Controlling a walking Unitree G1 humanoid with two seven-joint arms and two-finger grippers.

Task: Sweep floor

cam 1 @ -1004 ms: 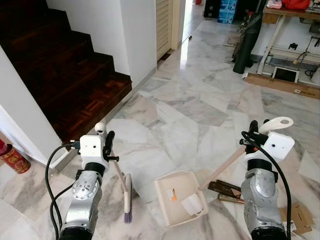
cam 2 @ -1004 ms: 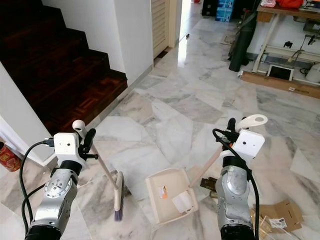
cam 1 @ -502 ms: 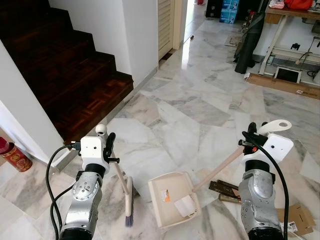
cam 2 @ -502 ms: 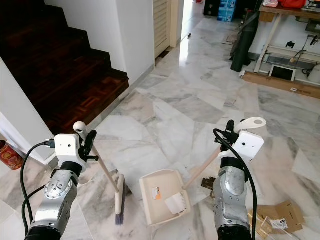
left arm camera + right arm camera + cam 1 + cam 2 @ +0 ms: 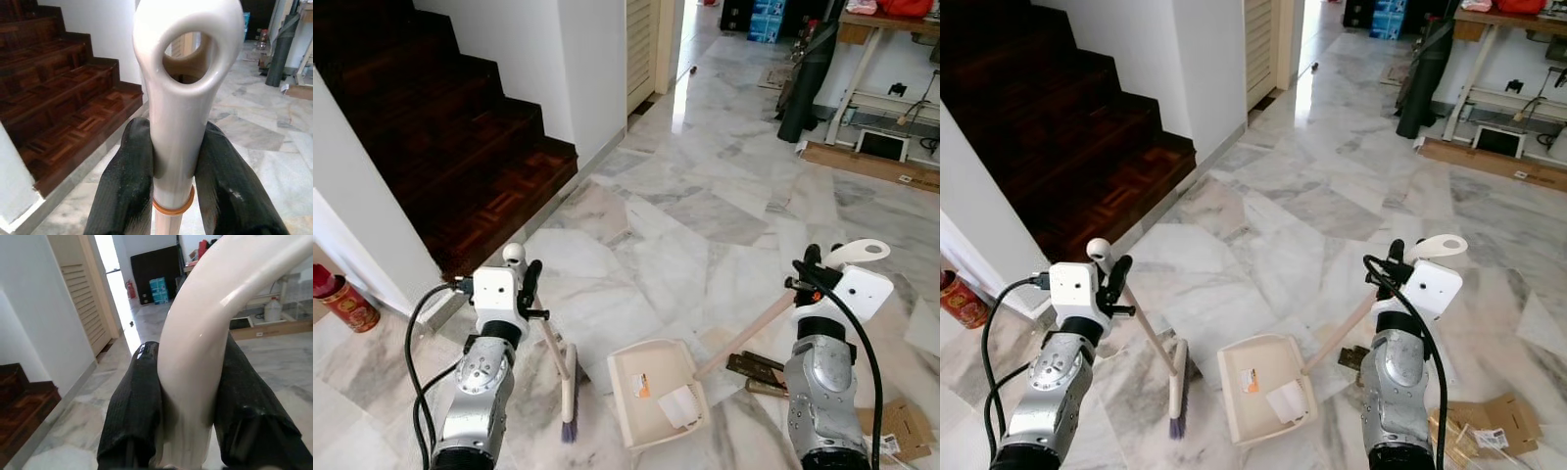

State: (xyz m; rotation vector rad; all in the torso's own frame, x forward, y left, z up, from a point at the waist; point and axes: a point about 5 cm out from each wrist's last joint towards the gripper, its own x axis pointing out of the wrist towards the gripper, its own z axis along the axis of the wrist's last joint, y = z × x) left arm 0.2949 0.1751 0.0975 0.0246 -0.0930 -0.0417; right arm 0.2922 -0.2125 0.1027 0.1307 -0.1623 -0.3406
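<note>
The cream broom (image 5: 558,362) leans with its purple-tipped bristles on the marble floor (image 5: 705,211); beside it the cream dustpan (image 5: 651,387) lies flat, holding a crumpled white scrap (image 5: 677,406).

- Marble floor (image 5: 705,211): open ahead, between the staircase and the bench.
- Staircase (image 5: 450,137) and white wall (image 5: 592,69): block the left side.
- Dustpan (image 5: 656,392) and broom (image 5: 563,377): occupy the floor between the arms.
- Cardboard (image 5: 901,426) and dark flat items (image 5: 754,370): clutter the floor at the right.
- Bench (image 5: 891,69) and black bag (image 5: 808,78): close the far right.
- Red tin (image 5: 342,304): stands at the left wall.
</note>
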